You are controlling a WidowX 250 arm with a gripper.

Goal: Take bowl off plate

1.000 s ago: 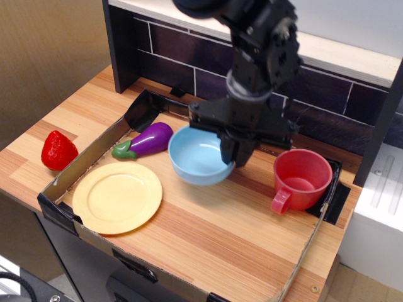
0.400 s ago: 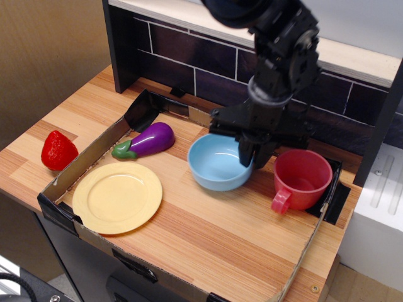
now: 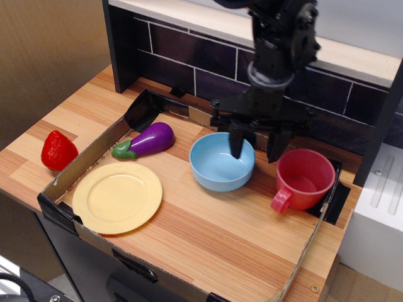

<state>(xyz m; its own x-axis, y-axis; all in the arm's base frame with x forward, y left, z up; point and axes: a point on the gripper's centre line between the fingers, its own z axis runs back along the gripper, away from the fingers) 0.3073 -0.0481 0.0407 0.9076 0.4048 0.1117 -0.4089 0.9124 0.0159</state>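
Observation:
The light blue bowl (image 3: pixel 220 165) rests upright on the wooden board, between the purple eggplant and the red cup. The pale yellow plate (image 3: pixel 117 197) lies bare at the front left, well apart from the bowl. My gripper (image 3: pixel 256 146) is open above the bowl's right rim. One finger hangs inside the bowl and the other outside it, beside the red cup. The fingers do not grip the rim.
A red handled cup (image 3: pixel 302 178) stands just right of the bowl. A purple toy eggplant (image 3: pixel 147 140) lies left of the bowl. A red strawberry (image 3: pixel 58 150) sits outside the cardboard tray wall (image 3: pixel 94 153). A dark tiled back wall (image 3: pixel 189 56) stands behind.
The bowl was carried right, away from the plate, and set down on the board. The gripper then opened, letting go of the rim.

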